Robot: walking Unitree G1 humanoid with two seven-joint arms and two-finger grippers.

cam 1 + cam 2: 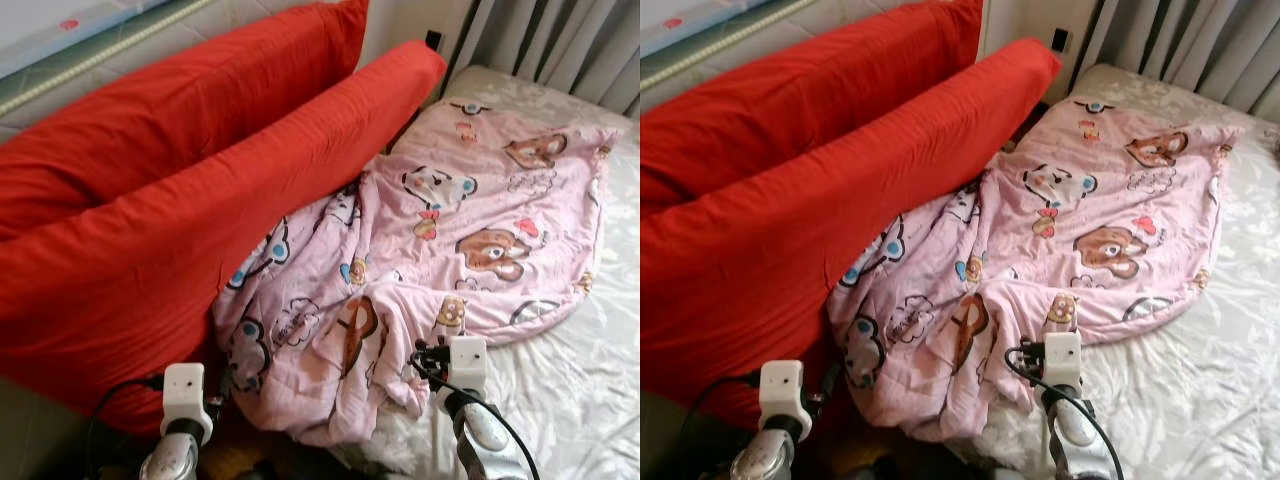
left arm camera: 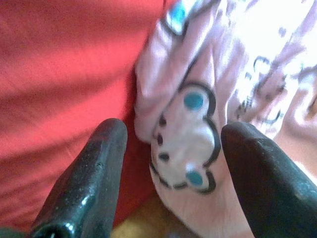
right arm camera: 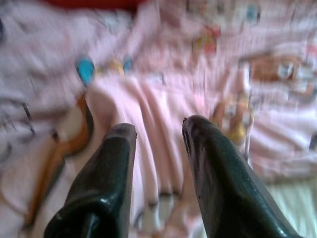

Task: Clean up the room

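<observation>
- Basically a bed scene: crumpled pink cartoon-print blanket lies across the bed, which has a shiny white sheet; near corner is bunched and hangs off the bed edge.
- Two big red pillows lean along the robot's left side; blanket's left edge is tucked against the lower one, touching it.
- Grey curtains hang at the far end, behind the bed.
- Left gripper is low at the bunched corner, right where blanket meets red pillow; fingers are spread apart with a fold carrying a blue-eared cartoon face between them, nothing clamped.
- Right gripper hovers over a raised pink fold nearer the middle of the near edge; fingers parted with a narrow gap, a ridge of cloth in line with the gap, no grip yet as far as the blurred wrist view shows.
- Step in hand, judged: reaching in to take the blanket's near edge with both arms, start of straightening or folding it.
- Next move likely calls for pushing each gripper onto its fold, pinching a single layer, then lifting and pulling outward together.
- Risk: the left one may snag the pillow fabric; thin cloth could slip out.
</observation>
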